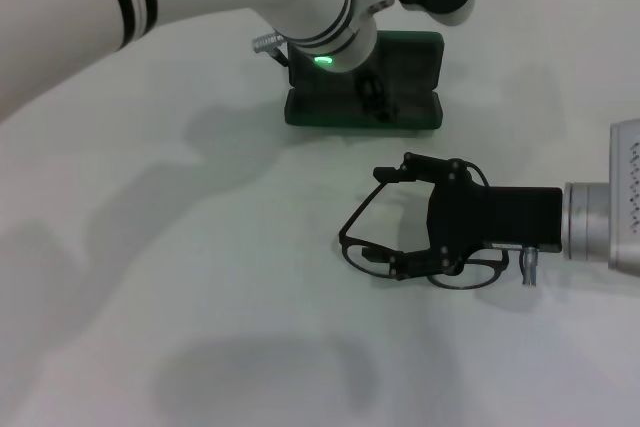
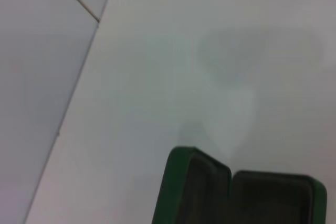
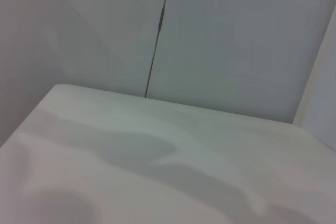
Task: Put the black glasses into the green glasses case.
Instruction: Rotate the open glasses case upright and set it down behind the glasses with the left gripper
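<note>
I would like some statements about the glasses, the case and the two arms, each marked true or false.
1. The green glasses case lies open on the table. True.
2. The black glasses are already inside the case. False: they lie on the white table, nearer the robot than the case.
3. The right gripper is at the glasses, with one finger on each side of the frame. True.
4. The left arm is parked far from the case. False: its wrist is right over the case, and the left wrist view shows the case close by.
5. The glasses are folded shut. False: one temple arm stands out from the frame.
</note>
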Action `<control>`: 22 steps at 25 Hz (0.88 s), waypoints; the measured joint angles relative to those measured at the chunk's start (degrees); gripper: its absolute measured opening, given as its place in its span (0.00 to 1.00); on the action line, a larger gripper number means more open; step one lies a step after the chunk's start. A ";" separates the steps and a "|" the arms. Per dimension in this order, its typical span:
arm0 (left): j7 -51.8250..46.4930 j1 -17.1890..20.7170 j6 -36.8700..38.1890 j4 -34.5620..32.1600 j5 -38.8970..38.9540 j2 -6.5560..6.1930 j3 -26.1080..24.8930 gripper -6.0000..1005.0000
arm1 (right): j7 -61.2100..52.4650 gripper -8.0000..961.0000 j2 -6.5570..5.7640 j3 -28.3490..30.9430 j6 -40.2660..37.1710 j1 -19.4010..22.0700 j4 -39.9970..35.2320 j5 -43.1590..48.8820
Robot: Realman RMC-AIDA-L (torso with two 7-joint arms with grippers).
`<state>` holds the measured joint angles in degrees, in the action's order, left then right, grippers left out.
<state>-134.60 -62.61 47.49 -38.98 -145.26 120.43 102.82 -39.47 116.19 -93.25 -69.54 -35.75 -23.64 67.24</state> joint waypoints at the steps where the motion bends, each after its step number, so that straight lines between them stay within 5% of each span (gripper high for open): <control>1: 0.01 0.02 0.20 0.00 0.00 0.00 0.28 0.71 | 0.00 0.90 0.00 0.00 0.00 -0.01 0.00 0.00; 22: 0.23 1.57 1.51 -2.84 0.01 0.13 1.33 0.71 | 0.08 0.90 0.00 -3.69 2.24 -0.55 -0.08 -2.99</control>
<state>-134.37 -61.05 49.00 -41.81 -145.25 120.55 104.14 -39.39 116.19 -96.95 -67.30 -36.30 -23.71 64.24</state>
